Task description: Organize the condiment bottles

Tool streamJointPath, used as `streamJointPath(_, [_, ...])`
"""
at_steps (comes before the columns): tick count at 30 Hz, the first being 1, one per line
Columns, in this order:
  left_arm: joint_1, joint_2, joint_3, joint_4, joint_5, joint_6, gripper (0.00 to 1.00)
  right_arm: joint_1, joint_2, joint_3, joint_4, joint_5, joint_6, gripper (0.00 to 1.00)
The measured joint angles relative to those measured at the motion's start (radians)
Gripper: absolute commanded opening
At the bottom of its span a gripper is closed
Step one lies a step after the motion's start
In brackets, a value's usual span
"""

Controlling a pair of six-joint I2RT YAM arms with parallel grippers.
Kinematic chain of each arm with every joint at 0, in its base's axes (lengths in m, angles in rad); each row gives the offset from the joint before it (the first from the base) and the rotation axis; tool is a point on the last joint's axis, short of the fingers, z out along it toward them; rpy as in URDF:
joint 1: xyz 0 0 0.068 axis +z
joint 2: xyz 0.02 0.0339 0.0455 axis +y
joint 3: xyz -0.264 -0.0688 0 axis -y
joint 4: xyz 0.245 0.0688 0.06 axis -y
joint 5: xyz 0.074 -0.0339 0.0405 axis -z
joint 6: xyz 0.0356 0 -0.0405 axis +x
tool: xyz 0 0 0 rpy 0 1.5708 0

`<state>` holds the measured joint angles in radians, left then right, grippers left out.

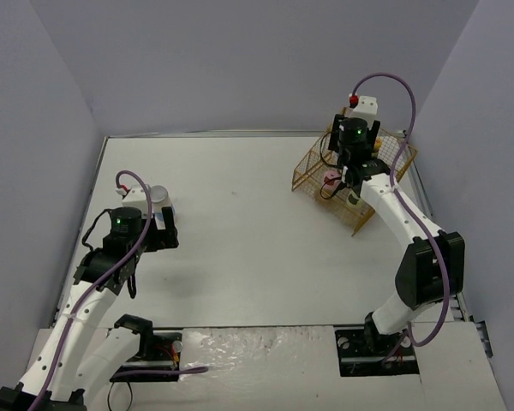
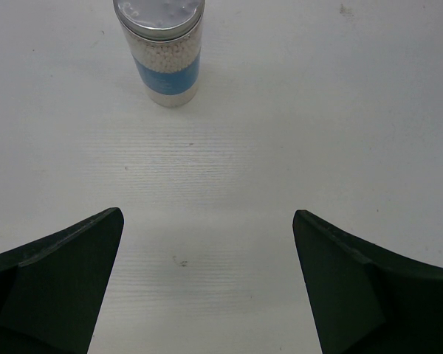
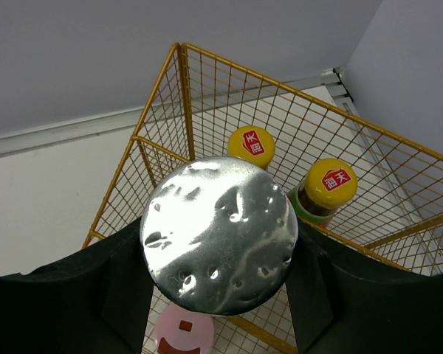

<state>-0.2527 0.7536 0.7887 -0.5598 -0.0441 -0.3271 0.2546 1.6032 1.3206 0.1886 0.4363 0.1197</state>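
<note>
Silver-lidded jar (image 3: 219, 236) clamped btwn the fingers of R gripper (image 3: 220, 291), lid up, over yellow wire basket (image 3: 162, 125) at far right of table (image 1: 257, 248). It doesn't touch the basket floor. In basket: yellow-capped sauce bottle (image 3: 252, 146) w/ 2nd sauce bottle (image 3: 330, 184) beside it, both upright, plus pink-lidded shaker (image 3: 183, 333) just beside the jar. L gripper (image 2: 207, 280) jaws wide apart, empty, well above table at left. 2nd jar (image 2: 162, 55), blue label, white beads inside, stands upright on table just beyond it.

Sauce bottles (image 3: 252, 146) in basket (image 3: 183, 96), held jar (image 3: 218, 234) above it, other jar (image 2: 162, 55) on table (image 1: 240, 240)
</note>
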Motion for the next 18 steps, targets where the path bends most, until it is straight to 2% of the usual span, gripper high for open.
streamJointPath(9, [0.0, -0.003, 0.0, 0.001, 0.001, -0.001, 0.97, -0.006, 0.113, -0.018, 0.036, -0.042, 0.027, 0.33])
streamJointPath(18, [0.0, -0.002, 0.0, 0.003, 0.003, -0.003, 0.97, -0.006, 0.191, -0.02, 0.048, -0.047, 0.073, 0.59])
